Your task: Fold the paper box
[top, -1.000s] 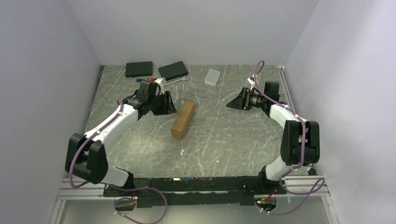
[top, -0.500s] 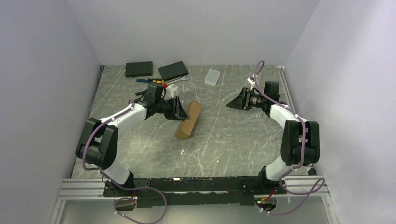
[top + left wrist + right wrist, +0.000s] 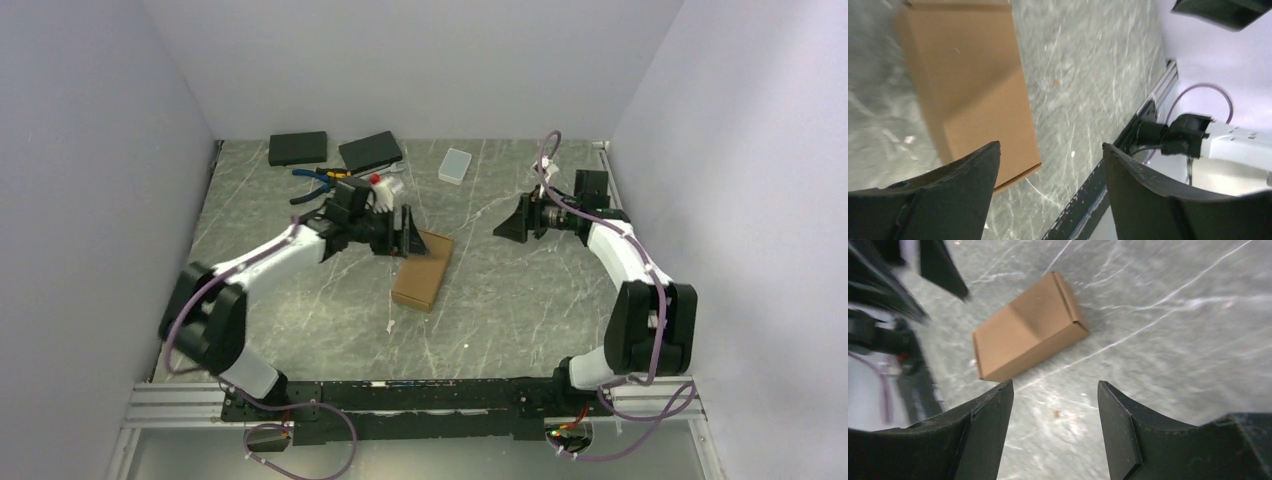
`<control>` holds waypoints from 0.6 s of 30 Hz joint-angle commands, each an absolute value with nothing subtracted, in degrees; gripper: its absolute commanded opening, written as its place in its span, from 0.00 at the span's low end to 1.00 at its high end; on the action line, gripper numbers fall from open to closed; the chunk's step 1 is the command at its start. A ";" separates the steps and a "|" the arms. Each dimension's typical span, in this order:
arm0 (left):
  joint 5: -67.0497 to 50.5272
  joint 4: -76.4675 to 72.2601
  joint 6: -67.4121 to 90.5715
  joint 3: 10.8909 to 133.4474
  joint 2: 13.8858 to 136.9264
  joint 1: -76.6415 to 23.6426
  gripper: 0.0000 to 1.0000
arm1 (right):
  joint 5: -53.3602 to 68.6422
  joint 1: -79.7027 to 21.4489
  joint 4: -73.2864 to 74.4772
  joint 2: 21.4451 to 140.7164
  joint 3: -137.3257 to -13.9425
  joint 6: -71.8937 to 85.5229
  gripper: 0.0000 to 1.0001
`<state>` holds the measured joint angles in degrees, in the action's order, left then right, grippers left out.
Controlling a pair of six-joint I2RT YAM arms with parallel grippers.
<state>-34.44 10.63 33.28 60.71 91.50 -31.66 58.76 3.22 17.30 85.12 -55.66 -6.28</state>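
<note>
Far-left corner: two flat black rectangular boxes (image 3: 298,148), blue-handled pliers (image 3: 318,177) nearby. Left gripper (image 3: 405,232) jaws spread, empty, just beside the closed brown cardboard box (image 3: 423,270), flat mid-table. Translucent white plastic case (image 3: 454,165) behind. Right gripper (image 3: 497,230) likewise unclenched, apart from the cardboard.

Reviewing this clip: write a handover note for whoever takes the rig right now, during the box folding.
Left end effector: open, empty, close to the far left end of the paper box; I cannot tell if it touches.
Right end effector: open, empty, off to the box's right, pointing at it.
Paper box: closed, lying on its broad face in the middle of the table, held by neither arm.
Done: it looks fully folded, no loose flaps showing.
Left: probably only checking the closure and pulling the arms back.
</note>
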 commanded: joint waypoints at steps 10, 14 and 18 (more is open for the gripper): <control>-30.89 22.11 28.38 57.43 63.20 -4.24 0.99 | 47.00 24.28 24.57 64.30 -60.41 -14.06 1.00; -29.98 29.40 21.64 58.71 60.04 -2.19 0.99 | 44.08 26.13 24.29 61.56 -60.46 -6.46 1.00; -28.84 31.35 19.73 57.72 58.14 -2.09 0.99 | 49.14 26.18 25.05 57.53 -58.69 -9.14 0.99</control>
<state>-29.82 27.00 24.49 58.06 60.80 -2.33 46.06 26.17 24.60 61.95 -58.87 -10.70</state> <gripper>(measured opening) 0.990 0.994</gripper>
